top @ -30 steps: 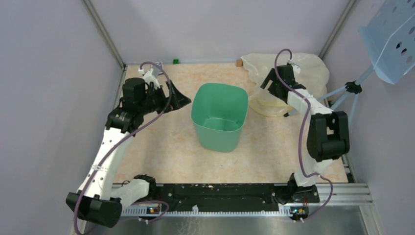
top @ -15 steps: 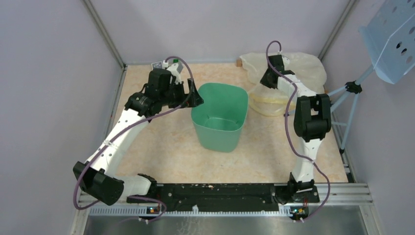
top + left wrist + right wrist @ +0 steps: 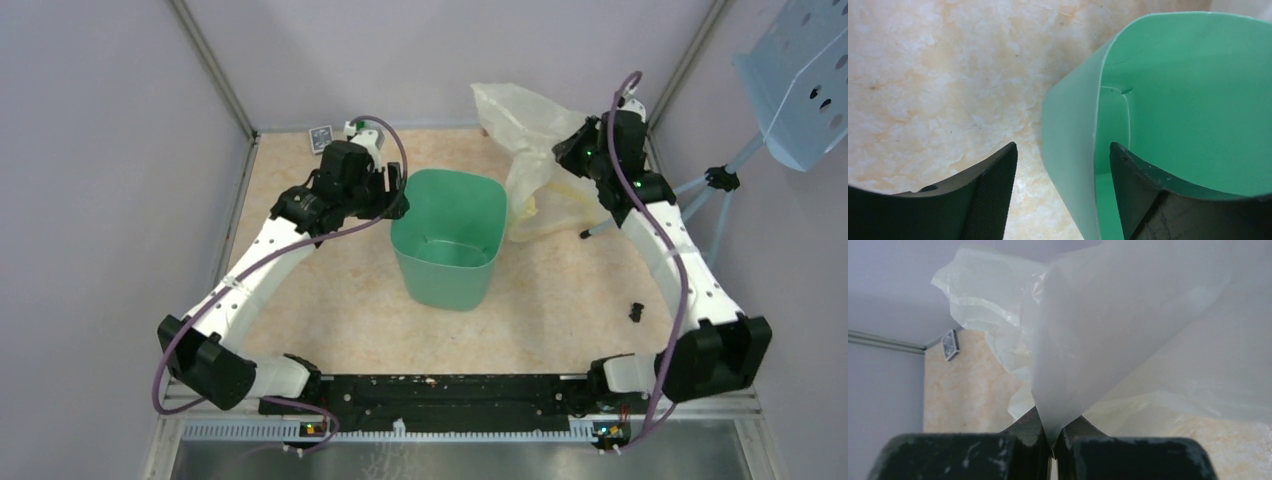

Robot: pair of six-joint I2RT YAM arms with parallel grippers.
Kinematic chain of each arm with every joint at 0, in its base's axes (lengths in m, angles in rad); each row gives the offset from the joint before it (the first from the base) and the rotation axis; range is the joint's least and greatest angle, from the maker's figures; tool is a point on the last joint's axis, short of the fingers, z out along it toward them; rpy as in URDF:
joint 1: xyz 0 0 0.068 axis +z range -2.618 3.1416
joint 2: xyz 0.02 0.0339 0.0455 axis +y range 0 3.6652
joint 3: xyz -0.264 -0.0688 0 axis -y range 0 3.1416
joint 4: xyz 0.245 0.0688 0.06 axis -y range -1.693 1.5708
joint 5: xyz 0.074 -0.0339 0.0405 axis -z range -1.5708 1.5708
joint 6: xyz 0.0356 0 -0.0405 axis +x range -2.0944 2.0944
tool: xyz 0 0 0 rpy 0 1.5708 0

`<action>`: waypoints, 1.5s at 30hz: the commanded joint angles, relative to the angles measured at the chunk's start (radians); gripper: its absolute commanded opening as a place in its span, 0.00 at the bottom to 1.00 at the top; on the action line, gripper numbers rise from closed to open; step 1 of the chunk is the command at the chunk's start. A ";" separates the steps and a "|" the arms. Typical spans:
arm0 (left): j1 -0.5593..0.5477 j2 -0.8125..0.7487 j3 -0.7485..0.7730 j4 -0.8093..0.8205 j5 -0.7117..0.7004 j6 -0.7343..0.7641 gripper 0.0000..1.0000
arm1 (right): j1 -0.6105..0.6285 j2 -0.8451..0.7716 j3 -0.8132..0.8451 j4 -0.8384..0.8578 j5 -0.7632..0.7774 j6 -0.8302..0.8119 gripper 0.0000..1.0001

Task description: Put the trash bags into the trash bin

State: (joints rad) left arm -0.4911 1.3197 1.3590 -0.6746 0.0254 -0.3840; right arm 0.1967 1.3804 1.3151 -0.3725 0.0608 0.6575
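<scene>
**A thin pinch on a big bag, and a bin not yet held**

The right fingers are shut tight on a small fold of the trash bag. The bag hangs lifted at the back right, just beside the trash bin, with its lower part trailing onto the worktop. I'd worry the slippery film slides out of so small a pinch, or tears. The bag looks bigger than the bin's mouth, so it may drape over the rim and drag the bin over. The left fingers stand fairly wide, straddling the bin's left wall, one inside and one outside, clamping nothing. Unheld, the bin could slide or tip.

Count: one bag, one bin, two arms, one small black piece, one patterned card.
</scene>
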 commanded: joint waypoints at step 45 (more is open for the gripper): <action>-0.001 0.224 0.345 0.151 -0.038 -0.076 0.82 | 0.014 -0.491 -0.074 0.018 -0.746 0.138 0.00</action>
State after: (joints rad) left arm -0.4927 1.6798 1.7008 -0.5320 -0.1417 -0.3912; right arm 0.2008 0.8886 1.2308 -0.5579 -0.5568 0.7128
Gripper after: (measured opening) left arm 0.791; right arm 0.004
